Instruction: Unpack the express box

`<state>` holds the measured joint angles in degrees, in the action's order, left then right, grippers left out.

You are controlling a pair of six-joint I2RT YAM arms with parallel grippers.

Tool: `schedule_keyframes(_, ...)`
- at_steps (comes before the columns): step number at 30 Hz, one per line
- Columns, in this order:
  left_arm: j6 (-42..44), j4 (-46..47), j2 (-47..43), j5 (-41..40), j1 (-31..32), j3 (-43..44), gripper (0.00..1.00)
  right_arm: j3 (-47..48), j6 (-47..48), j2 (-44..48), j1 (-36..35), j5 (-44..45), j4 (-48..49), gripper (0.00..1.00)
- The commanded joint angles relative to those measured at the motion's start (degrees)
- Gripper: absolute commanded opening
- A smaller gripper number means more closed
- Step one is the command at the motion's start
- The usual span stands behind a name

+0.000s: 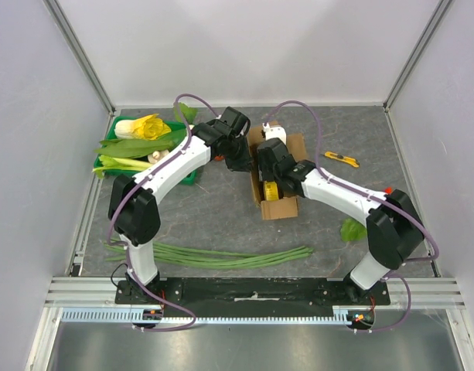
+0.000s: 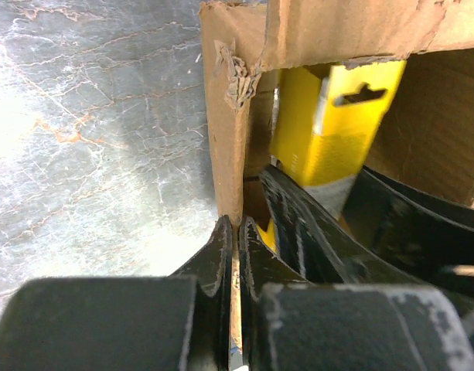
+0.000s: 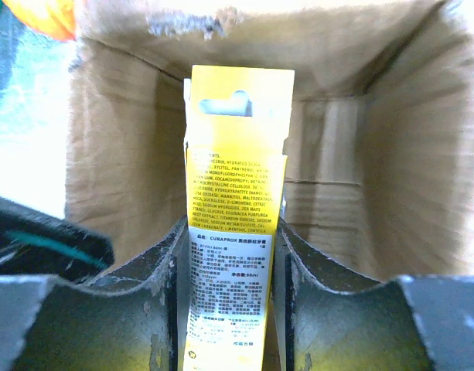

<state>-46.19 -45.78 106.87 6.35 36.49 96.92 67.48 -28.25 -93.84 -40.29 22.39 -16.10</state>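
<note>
The express box is a small brown cardboard box, open at the table's middle, its flaps spread. My left gripper is shut on the box's left wall, pinching the cardboard edge between its fingers. My right gripper is inside the box and shut on a slim yellow carton with a white printed label. The carton also shows in the left wrist view and in the top view, just in front of the right gripper.
A green tray of vegetables, with a yellow-white cabbage, stands at the back left. Long green stalks lie across the front. A yellow utility knife lies at the back right. A green leaf lies by the right arm.
</note>
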Motion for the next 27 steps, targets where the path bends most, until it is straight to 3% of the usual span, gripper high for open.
schedule_keyframes(1, -0.39, -2.2, 1.5, -1.87, 0.34, 3.53, 0.02, 3.09, -1.54, 5.07, -0.14, 2.39, 1.6, 0.4)
schedule_keyframes(18, 3.92, -4.84, 3.43, -5.91, -0.19, 6.08, 0.02, 10.03, -0.67, 11.31, 1.0, 4.68, -3.15, 0.42)
schedule_keyframes(27, 12.96, -7.66, 1.77, -7.4, -3.7, 6.17, 0.02, 10.04, 0.13, 16.85, 6.35, 9.68, -8.15, 0.47)
